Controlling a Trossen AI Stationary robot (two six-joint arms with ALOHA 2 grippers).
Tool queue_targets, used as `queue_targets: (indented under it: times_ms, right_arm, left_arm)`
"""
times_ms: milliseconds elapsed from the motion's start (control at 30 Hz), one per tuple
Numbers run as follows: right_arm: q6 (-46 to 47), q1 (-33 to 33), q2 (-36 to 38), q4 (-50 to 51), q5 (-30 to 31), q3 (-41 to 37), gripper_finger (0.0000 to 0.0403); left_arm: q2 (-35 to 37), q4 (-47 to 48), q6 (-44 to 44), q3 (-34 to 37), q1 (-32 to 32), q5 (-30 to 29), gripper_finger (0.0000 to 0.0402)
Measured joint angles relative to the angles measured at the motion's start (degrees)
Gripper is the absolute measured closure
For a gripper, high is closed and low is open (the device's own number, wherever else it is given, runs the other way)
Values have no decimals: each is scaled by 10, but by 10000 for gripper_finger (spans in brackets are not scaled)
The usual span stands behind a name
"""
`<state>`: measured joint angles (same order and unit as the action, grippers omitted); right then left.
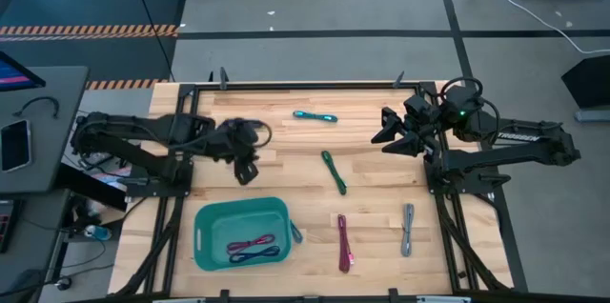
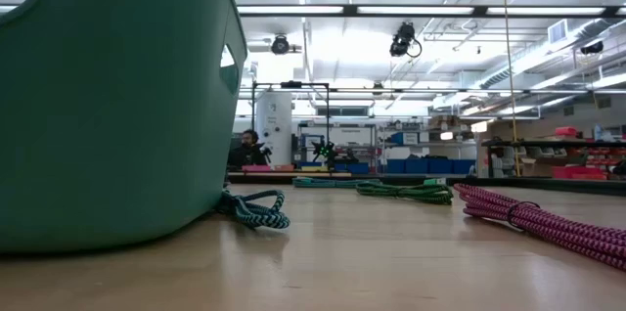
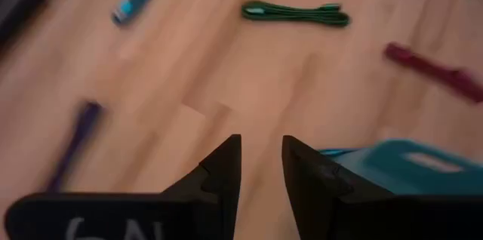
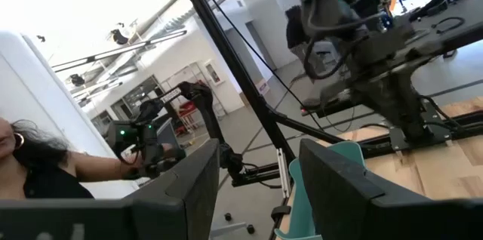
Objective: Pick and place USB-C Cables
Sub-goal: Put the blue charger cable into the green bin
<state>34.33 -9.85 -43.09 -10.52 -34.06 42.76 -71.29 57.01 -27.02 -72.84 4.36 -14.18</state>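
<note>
Left gripper (image 1: 244,171) is hovering over bare wood above the teal bin (image 1: 206,219), fingers (image 3: 225,170) narrowly parted and holding nothing. 2 cables (image 1: 254,249) are lying in the bin, 1 dark teal cable (image 2: 252,209) is sitting against its outside wall. Still loose: cyan cable (image 1: 315,116) at the far edge, green cable (image 1: 333,171) mid-table, magenta cable (image 1: 343,242) and grey cable (image 1: 408,229) near the front. A purple one (image 3: 75,143) is showing only in the left wrist view. Right gripper (image 1: 389,130) is waiting raised at the right, jaws apart, empty. Likely next: purple cable, the nearest one to the left arm. Open wider first, straddle the bundle's middle across its length, descend fully before closing.
</note>
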Motion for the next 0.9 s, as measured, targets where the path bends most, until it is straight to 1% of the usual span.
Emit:
queue_targets:
  times_ms: [100, 167, 233, 300, 433, 567, 733, 900]
  right_arm:
    - [0, 0, 0, -1, 1, 0, 214]
    - [0, 0, 0, -4, 2, 0, 214]
    - [1, 0, 0, -4, 11, 0, 214]
    - [6, 0, 0, -4, 16, 0, 214]
    - [6, 1, 0, -4, 30, 0, 214]
    - [6, 1, 0, -3, 41, 0, 214]
    - [6, 1, 0, -2, 48, 0, 214]
    - [6, 0, 0, -1, 60, 0, 220]
  left_arm:
    - [-11, -1, 120, 0, -40, 11, 299]
    - [-22, 8, 180, 0, -64, 13, 299]
    - [-35, 14, 219, 0, -89, 13, 299]
    - [-53, 39, 247, 0, -113, 14, 298]
    - [-90, 83, 291, 0, -153, 19, 285]
    - [-129, 100, 328, 0, -183, 20, 249]
    - [-172, 78, 378, 0, -232, 18, 198]
    - [-225, 36, 382, 0, -280, 18, 168]
